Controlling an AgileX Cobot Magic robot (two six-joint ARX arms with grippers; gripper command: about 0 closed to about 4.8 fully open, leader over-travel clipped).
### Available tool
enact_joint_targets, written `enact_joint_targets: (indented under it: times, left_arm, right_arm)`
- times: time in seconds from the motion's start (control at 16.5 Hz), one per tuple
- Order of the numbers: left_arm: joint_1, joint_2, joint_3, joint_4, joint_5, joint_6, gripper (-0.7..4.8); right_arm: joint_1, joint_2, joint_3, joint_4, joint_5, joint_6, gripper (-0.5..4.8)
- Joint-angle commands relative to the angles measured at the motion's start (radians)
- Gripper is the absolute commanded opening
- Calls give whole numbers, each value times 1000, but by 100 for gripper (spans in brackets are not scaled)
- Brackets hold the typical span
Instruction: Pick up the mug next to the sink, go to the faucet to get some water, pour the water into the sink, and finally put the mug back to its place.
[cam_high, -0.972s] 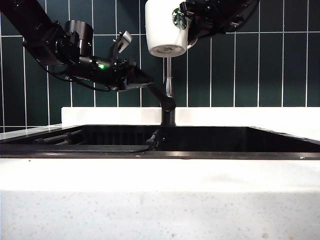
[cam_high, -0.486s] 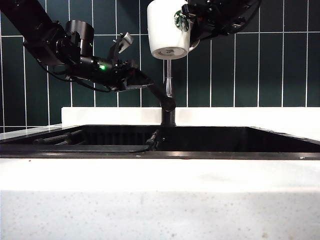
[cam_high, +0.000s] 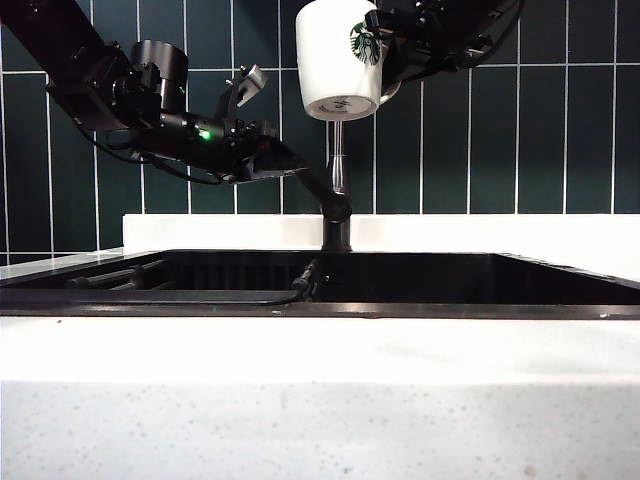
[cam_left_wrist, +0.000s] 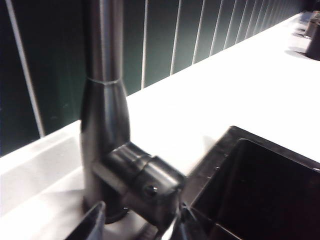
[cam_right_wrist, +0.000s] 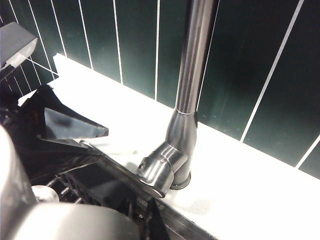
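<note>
White mug with green round logo: held aloft near the top edge of the exterior view, in front of the faucet's upright pipe, base tilted toward the camera. Right hand: pinching the mug at its handle side, fingers pressed together on it; the exact contact is hidden behind the mug body. Left hand: partly open, its two dark fingertips on either side of the faucet's lever handle, whether touching cannot be told. Faucet: slim dark-grey upright pipe on a cylindrical base, standing on the white tabletop behind the sink. Sink: wide black recessed basin below both arms, in front of a dark green tiled wall.
</note>
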Motion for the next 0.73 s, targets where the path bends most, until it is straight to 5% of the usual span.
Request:
enact_joint_targets:
  times: [0.06, 0.18, 0.36, 0.73]
  left_arm:
    - [2, -3, 3, 52, -218, -6, 182]
    - [3, -4, 3, 102, -270, -96, 182]
    - [2, -37, 3, 113, -117, -140, 182]
    - [24, -267, 0, -194, -69, -158, 178]
  right_arm:
    - [1, -18, 14, 71, -12, 19, -1]
    - [0, -18, 14, 71, -12, 19, -1]
    - [-3, -22, 14, 67, 48, -14, -1]
    - [-31, -90, 13, -99, 204, -217, -1]
